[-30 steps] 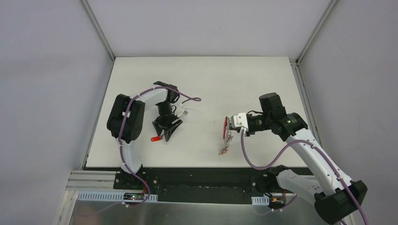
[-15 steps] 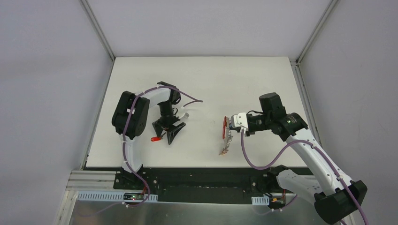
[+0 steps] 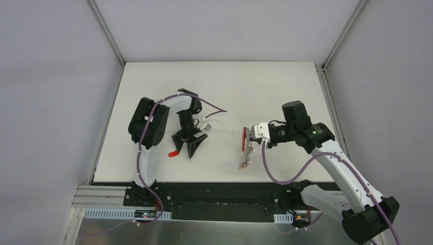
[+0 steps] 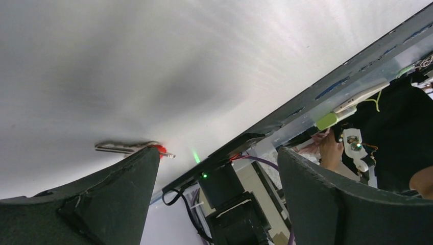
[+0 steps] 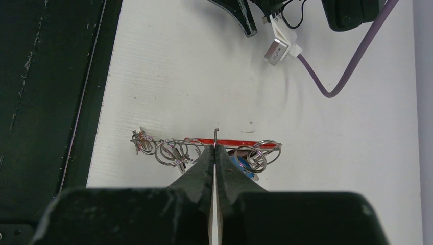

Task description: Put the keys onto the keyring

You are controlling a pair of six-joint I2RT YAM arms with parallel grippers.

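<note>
Red plastic marks the head of the one key [image 3: 174, 153] in view. It lies flat on the white table [image 3: 265, 87], furthest left of the task's things. The left gripper [image 3: 188, 148] hangs just beside it with its jaws spread wide and nothing in them. In the wrist view the key [image 4: 130, 147] lies outside the gap, its head tucked behind one fingertip and its silver blade pointing away from the opening. So the jaws would need to shift toward that side, or turn, to straddle the blade across its long axis. This arm is by far the nearer one. A purple cable [image 3: 212, 108] and its white connector [image 3: 207, 125] trail off the wrist, clear of the key.

Well apart to the right, the keyring [image 3: 246, 147] hangs from the right gripper [image 3: 251, 137]. That gripper is clenched on a thin metal hook at the middle of the ring's red band [image 5: 232, 141], with grey rings [image 5: 173, 151] strung along it. Bare table lies between the two arms.
</note>
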